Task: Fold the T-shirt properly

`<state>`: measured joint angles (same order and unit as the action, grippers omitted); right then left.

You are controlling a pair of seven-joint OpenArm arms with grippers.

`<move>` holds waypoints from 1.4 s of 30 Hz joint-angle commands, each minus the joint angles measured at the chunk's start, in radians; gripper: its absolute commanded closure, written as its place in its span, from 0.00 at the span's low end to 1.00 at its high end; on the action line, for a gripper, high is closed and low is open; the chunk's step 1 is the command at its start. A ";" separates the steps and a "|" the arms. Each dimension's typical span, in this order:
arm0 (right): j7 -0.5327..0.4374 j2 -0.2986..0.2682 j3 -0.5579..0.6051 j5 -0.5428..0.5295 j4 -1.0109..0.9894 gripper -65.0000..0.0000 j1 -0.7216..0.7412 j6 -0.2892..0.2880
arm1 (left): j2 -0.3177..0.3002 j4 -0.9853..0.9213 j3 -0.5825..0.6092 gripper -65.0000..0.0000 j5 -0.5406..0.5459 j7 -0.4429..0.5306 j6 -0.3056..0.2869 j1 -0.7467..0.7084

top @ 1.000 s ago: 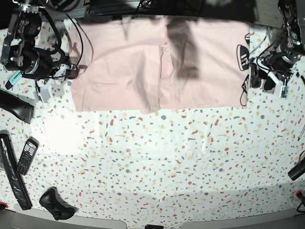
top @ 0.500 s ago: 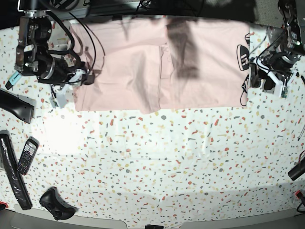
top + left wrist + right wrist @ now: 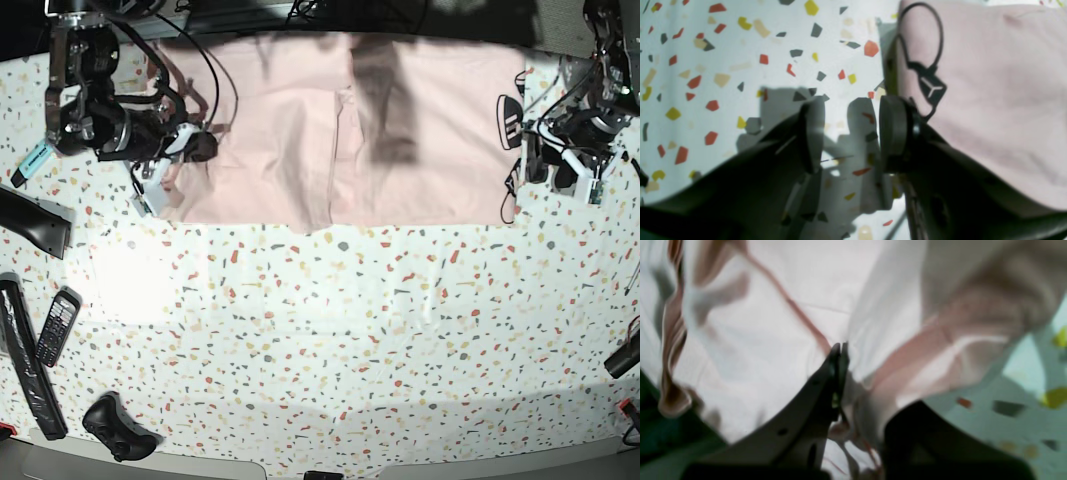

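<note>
Though hidden overhead, pinched T-shirt point(image 3: 780, 323) close-up.

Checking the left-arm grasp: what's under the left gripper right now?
Bare speckled table and the gripper's shadow show between the open left gripper. The T-shirt edge lies beside one finger, not between them. Anything beneath the shirt is covered.
</note>
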<state>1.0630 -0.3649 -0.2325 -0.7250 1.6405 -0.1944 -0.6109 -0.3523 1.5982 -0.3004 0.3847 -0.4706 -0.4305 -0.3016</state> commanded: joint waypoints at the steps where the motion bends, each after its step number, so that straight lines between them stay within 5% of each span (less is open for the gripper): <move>1: -0.015 -0.012 -0.025 -0.026 0.044 1.00 0.011 -0.010 | -0.014 0.016 -0.008 0.60 0.005 0.026 -0.004 0.005; 7: 0.025 0.012 -0.035 -0.124 0.188 1.00 0.012 -0.011 | -0.014 0.008 -0.007 0.60 -0.003 0.023 -0.004 0.002; 17: -0.002 0.247 0.128 -0.121 0.364 1.00 0.035 -0.011 | -0.011 -0.222 -0.006 0.60 -0.029 0.106 -0.060 0.004; 22: -0.014 0.375 0.299 0.003 0.364 1.00 0.088 -0.010 | -0.007 -0.257 -0.005 0.61 -0.028 0.097 -0.150 0.005; 28: -0.069 0.520 0.469 0.212 0.362 1.00 0.100 -0.010 | 0.037 -0.257 -0.005 0.61 -0.029 0.080 -0.170 0.005; 36: -0.229 0.522 0.627 0.364 0.284 1.00 0.100 0.035 | 0.045 -0.257 -0.003 0.61 -0.028 0.079 -0.170 0.005; 42: -0.378 0.522 0.724 0.362 0.147 1.00 0.122 0.036 | 0.044 -0.257 -0.003 0.61 -0.028 0.078 -0.170 0.005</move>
<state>0.7162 0.1444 0.4885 -0.3393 1.7710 -0.0902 -0.5674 -0.3103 1.3460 -0.3141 0.3805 -0.3092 -0.5800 -0.2844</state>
